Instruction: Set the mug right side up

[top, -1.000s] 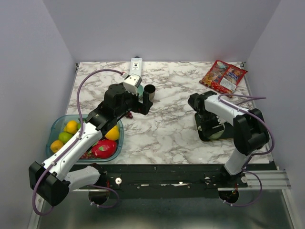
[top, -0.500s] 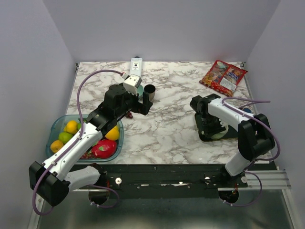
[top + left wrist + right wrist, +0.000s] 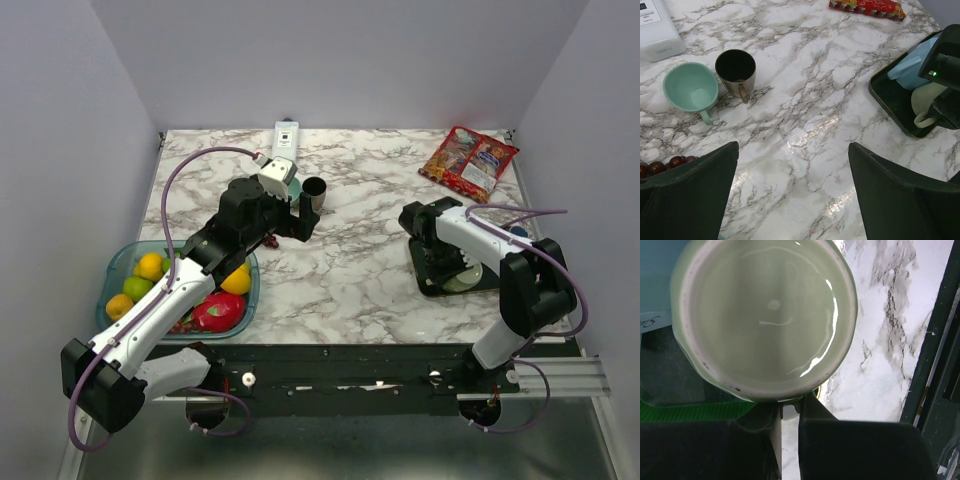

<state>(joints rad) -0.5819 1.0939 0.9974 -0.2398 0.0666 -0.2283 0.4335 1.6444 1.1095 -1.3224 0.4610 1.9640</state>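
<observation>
A pale green mug [image 3: 765, 315] stands upside down in the black tray [image 3: 424, 282] at the right, its base filling the right wrist view. My right gripper [image 3: 789, 407] is shut on the mug's handle, which shows between the two fingers. From above, that gripper [image 3: 450, 262] sits low over the mug [image 3: 463, 279]. The left wrist view shows the same mug [image 3: 927, 102] under the right arm. My left gripper [image 3: 792, 146] hangs open over bare marble, holding nothing.
A light blue cup [image 3: 907, 70] lies in the tray beside the mug. A teal mug [image 3: 690, 89] and a dark mug [image 3: 735, 70] stand upright at the back left by a white box [image 3: 285, 140]. A snack packet [image 3: 470, 158] lies back right; a fruit basket [image 3: 120, 258] front left.
The right gripper has stayed low over the mug in the tray and its fingers have closed on the handle. The left arm has not moved.
</observation>
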